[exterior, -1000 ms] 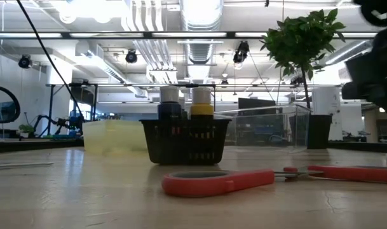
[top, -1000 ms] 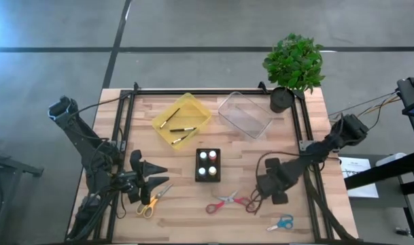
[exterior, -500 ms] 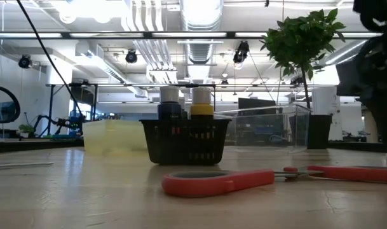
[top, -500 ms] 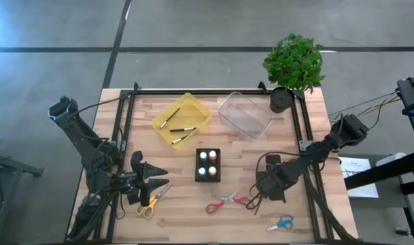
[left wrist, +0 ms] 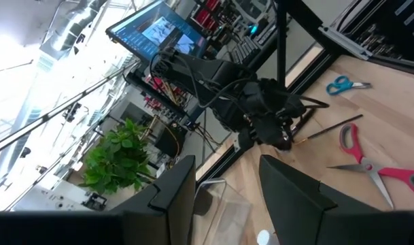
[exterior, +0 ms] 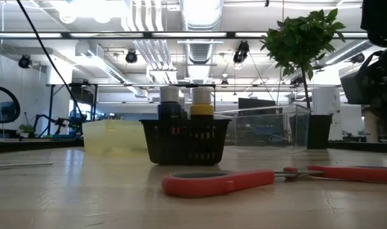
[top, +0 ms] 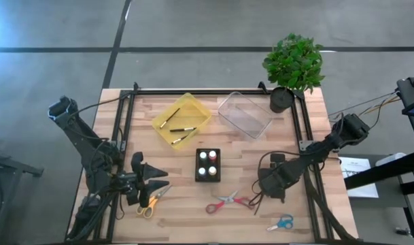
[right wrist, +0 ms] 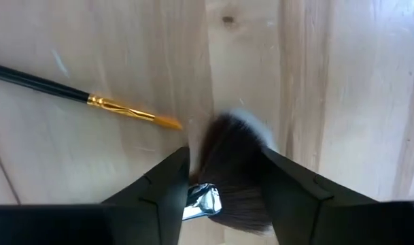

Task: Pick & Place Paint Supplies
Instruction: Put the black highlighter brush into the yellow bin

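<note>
On the desk near its right edge, your right pincer straddles the wide-bristled brush with jaws narrowly parted, so closing on soft bristles rather than handle could let it slip.

The wooden table stood on a grey concrete floor crossed by dark seams. A potted plant sat at its far corner. Beyond the table lay an open workshop hall with white ceiling ducts, bright strip lights, and a lit monitor.
</note>
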Robot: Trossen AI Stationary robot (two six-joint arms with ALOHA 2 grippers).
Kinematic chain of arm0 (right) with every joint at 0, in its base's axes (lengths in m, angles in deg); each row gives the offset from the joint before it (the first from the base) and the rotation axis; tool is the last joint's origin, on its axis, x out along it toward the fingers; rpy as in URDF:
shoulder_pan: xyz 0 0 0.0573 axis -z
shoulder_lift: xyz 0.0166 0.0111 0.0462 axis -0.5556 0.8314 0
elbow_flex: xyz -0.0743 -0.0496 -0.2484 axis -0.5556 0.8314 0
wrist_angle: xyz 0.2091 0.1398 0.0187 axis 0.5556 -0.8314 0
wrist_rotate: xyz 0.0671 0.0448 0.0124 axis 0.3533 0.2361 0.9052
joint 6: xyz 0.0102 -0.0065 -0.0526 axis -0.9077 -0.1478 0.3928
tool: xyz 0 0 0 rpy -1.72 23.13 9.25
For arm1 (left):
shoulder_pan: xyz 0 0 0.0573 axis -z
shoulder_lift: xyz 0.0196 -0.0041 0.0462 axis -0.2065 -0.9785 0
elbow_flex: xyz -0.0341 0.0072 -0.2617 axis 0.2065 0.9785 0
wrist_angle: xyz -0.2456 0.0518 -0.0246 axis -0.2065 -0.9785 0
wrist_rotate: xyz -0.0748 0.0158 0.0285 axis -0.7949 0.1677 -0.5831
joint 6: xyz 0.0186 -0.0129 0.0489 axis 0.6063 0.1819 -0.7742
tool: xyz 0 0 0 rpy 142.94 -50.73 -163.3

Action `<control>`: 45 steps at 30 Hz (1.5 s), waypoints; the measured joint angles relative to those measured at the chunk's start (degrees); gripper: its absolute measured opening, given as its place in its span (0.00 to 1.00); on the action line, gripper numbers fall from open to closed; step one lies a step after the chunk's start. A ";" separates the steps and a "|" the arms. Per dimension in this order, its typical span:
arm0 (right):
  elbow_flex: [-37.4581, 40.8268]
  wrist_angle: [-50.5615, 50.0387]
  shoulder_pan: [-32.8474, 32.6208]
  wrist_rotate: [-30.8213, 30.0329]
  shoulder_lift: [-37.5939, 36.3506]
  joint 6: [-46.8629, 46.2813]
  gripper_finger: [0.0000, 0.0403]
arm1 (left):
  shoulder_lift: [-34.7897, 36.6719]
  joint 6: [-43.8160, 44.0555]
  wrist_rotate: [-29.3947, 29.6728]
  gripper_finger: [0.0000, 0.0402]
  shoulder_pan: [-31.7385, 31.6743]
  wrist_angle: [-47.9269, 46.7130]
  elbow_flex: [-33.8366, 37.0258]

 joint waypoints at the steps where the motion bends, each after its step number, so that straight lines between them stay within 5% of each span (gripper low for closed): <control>1: -0.09 0.13 0.00 0.07 0.02 0.00 0.40 | 0.00 0.02 0.00 0.43 0.00 0.00 0.00; 9: -0.50 1.60 -0.04 1.03 0.20 0.15 0.05 | 0.00 0.02 0.00 0.43 0.00 0.02 0.00; 21: -8.24 -2.62 -0.02 -6.05 -1.58 3.02 0.02 | 0.00 -0.02 -0.15 0.42 -0.04 0.18 0.00; 32: -30.68 -11.10 4.80 -29.14 -1.38 19.25 0.02 | -0.01 -0.02 -0.20 0.42 -0.04 0.44 0.00; 36: -35.61 -5.87 9.79 -35.11 -1.38 30.24 0.02 | -0.02 0.15 -0.20 0.42 -0.04 0.44 0.00; 41: -36.85 8.90 18.59 -35.17 -1.38 44.83 0.02 | -0.02 0.42 -0.20 0.42 -0.04 0.42 0.00; 45: -34.46 25.87 26.37 -27.74 -0.99 54.10 0.02 | 0.00 0.42 -0.20 0.42 -0.04 0.39 0.00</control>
